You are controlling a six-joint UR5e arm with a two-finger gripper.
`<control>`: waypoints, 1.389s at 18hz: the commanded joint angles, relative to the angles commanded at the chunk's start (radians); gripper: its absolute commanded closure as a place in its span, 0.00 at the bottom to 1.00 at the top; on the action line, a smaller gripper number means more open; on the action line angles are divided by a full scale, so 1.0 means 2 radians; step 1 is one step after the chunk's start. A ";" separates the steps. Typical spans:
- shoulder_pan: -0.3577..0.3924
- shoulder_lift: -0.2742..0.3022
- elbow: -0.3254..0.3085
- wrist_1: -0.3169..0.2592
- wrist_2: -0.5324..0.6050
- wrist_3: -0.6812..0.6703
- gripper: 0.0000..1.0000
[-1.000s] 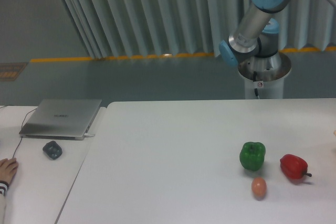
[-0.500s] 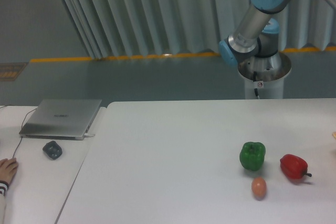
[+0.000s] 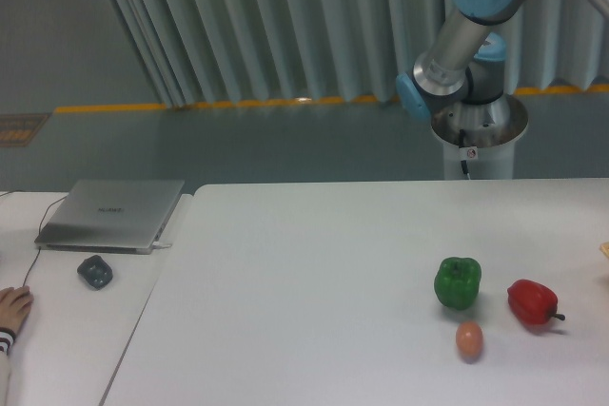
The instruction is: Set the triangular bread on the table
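Only a pale tan sliver shows at the right frame edge, which looks like a corner of the triangular bread (image 3: 605, 249), just above the white table (image 3: 304, 263). The rest of it is cut off by the frame. My arm (image 3: 457, 35) rises from its base behind the table and leaves the picture at the top right. The gripper itself is out of view, so its hold on anything cannot be seen.
A green pepper (image 3: 458, 282), a red pepper (image 3: 531, 302) and a small orange-brown egg (image 3: 469, 339) sit at the table's right front. On the left desk lie a grey laptop (image 3: 112, 213), a dark mouse (image 3: 94, 271) and a person's hand (image 3: 11, 311).
The tan sliver at the right edge has come slightly lower and further into view. The arm's upper links have shifted a little.
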State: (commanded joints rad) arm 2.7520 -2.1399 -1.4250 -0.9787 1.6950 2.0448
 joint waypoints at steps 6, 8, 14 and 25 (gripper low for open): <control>-0.004 0.002 0.000 -0.001 0.025 -0.009 1.00; -0.007 0.002 0.000 -0.002 0.025 -0.010 1.00; -0.006 0.008 0.011 -0.029 0.025 -0.010 1.00; 0.024 0.039 0.079 -0.180 -0.087 -0.015 1.00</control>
State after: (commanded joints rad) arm 2.8010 -2.0618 -1.2671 -1.3390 1.5207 2.0157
